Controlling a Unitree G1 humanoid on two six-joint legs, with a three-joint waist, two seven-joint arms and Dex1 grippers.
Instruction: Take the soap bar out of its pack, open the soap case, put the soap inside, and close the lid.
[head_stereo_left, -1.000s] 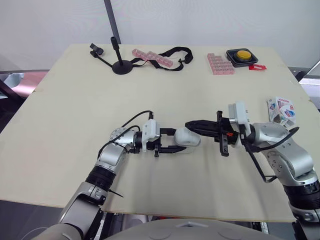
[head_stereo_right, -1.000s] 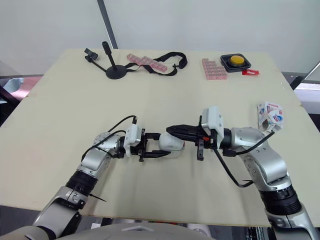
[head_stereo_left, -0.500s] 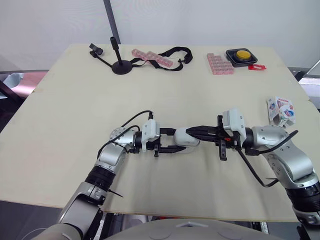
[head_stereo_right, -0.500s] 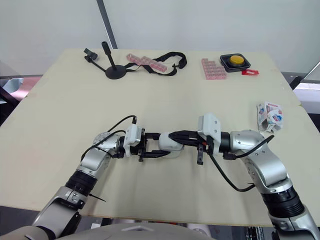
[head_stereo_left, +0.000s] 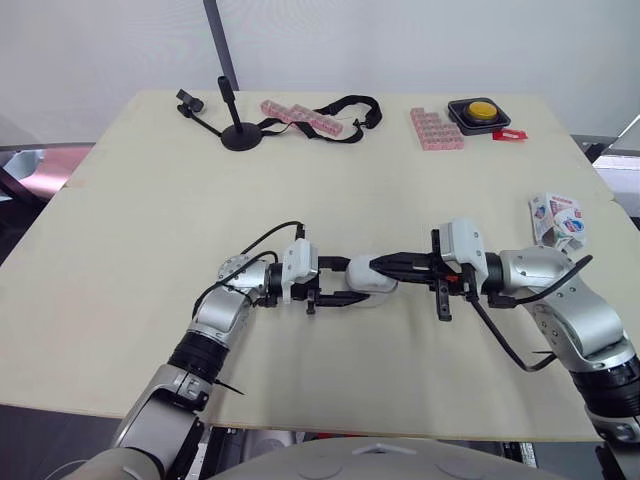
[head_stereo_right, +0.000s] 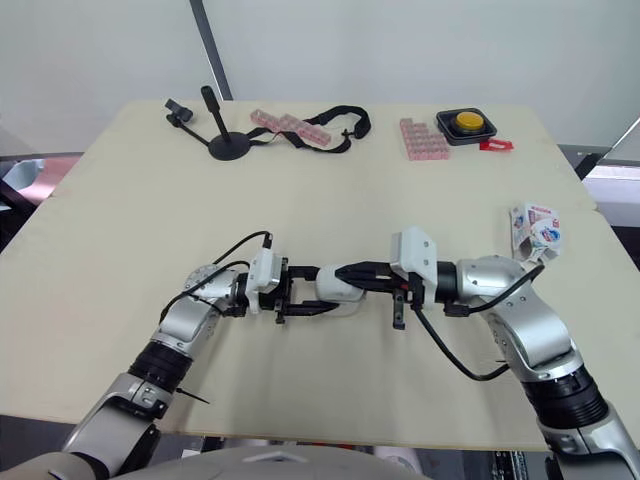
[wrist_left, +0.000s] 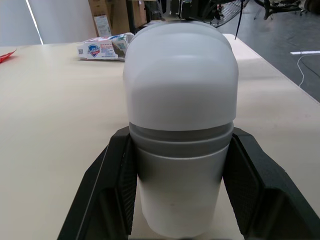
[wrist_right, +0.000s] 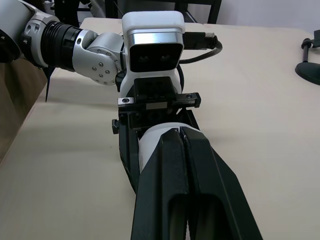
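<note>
The white-and-grey soap case is upright in the middle of the table. My left gripper is shut on it, one black finger on each side of the grey base. My right gripper is shut, its fingers pressed together, and its tips rest on top of the case's white lid. The soap pack, white with red and blue print, lies crumpled near the table's right edge, also seen as the pack behind the case.
Along the far edge stand a black mini stand, pink compartment boxes with a black strap, another pink box, and a black box with a yellow button. The table's right edge is near the pack.
My right gripper has come down a little at the case's lid. The left gripper has kept its hold and has not moved.
</note>
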